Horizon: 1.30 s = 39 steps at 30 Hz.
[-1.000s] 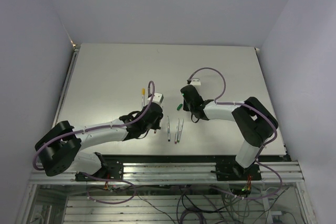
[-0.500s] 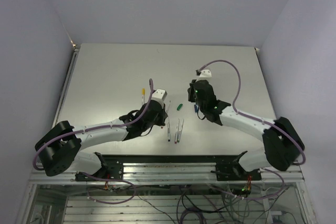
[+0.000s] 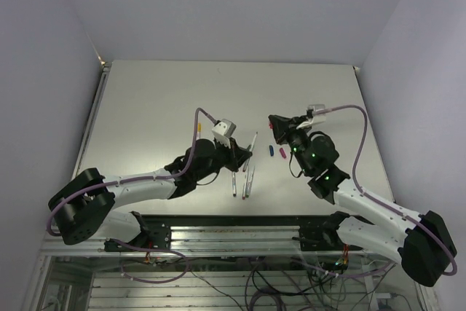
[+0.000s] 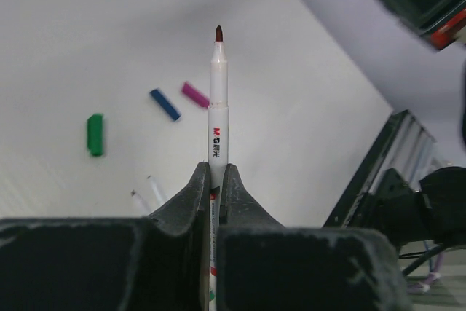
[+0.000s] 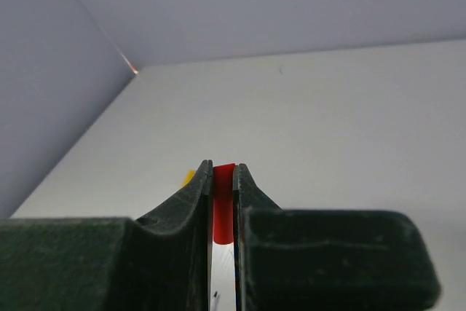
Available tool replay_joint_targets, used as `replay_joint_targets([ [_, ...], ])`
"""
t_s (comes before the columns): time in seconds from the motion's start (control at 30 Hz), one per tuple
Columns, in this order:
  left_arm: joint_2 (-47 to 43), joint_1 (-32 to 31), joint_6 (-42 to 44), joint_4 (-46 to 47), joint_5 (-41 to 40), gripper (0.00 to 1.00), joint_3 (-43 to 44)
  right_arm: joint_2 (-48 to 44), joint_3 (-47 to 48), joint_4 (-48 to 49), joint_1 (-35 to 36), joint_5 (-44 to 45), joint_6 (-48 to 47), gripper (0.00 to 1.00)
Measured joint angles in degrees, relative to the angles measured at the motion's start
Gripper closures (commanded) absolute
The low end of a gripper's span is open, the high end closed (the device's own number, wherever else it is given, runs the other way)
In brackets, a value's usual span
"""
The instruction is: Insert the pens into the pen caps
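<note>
- A flat, pale grey table top (image 3: pixel 160 100) fills the middle of the overhead view. All work is confined to its lower centre.
- The white-and-black left arm (image 3: pixel 138 183) enters from the lower left. The matching right arm (image 3: pixel 364 202), folded close a second ago, is now stretched in from the lower right.
- The left gripper (image 4: pixel 215 174), low over the table a second ago, has been lifted. Its jaws are pressed onto a slim white plastic pen (image 4: pixel 218 107) with a dark red tip, which is held clear of the table.
- The right gripper (image 5: pixel 223 172) has likewise been raised, right of centre overhead. A small red plastic cap (image 5: pixel 223 213) is pinched between its jaws.
- Pen tip and red cap are pointed toward each other but remain apart. Alignment and insertion are judged to be the step in hand.
- Other grey-white loose pens (image 3: pixel 234 182) lie uncapped at lower centre.
- A green cap (image 4: pixel 95 134), a blue cap (image 4: pixel 165 104) and a purple cap (image 4: pixel 195 95) lie on the table at the left of the left wrist view.
- A yellow piece (image 3: pixel 198 127) is noted left of centre; whether it already sits on a pen cannot be told.
</note>
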Motion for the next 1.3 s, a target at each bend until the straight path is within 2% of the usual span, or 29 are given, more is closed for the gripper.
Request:
replay_joint_targets([
  [0.37, 1.46, 0.00, -1.55, 9.31, 6.93, 0.93, 0.48, -3.04, -10.84, 22.08, 0.00, -4.28, -1.33, 1.00],
  [0.63, 2.19, -0.02, -2.67, 11.10, 8.79, 0.93, 0.74, -2.08, -12.20, 33.68, 0.00, -4.96, -1.25, 1.00],
  [0.87, 2.27, -0.02, -2.97, 12.59, 9.84, 0.93, 1.33, 1.07, -12.59, 39.12, 0.00, -6.01, -0.68, 1.00],
  [1.3, 2.27, -0.02, -3.45, 14.45, 10.84, 0.93, 1.33, 3.04, -12.59, 41.99, 0.00, -7.54, 0.72, 1.00],
])
